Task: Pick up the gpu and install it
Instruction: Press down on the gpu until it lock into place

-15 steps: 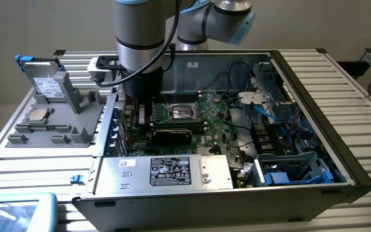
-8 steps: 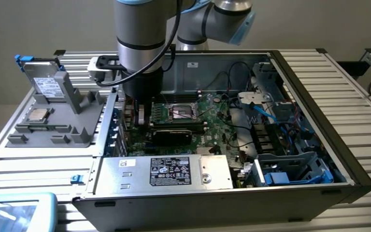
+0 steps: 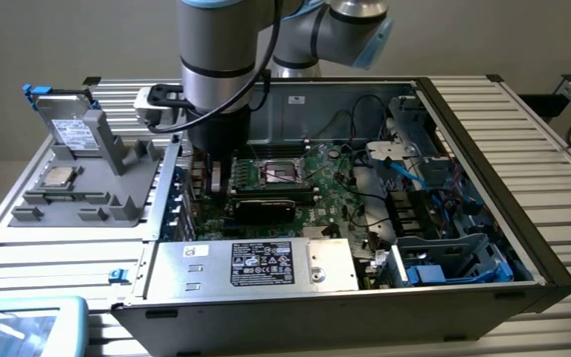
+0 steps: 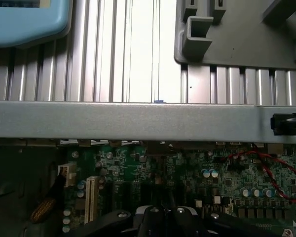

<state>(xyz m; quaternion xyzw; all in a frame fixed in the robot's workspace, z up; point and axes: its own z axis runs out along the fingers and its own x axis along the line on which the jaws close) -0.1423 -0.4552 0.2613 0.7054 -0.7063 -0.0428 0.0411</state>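
Green motherboard (image 3: 305, 178) sits in the open PC case (image 3: 484, 186) on the ribbed worktop (image 3: 68, 245). End effector (image 4: 165, 215) is clenched, down low over the board near the case's left wall. Can make out the gpu, honestly.

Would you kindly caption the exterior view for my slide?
Robot arm lowered into open computer case, shut gripper over the motherboard; grey holder tray beside it.
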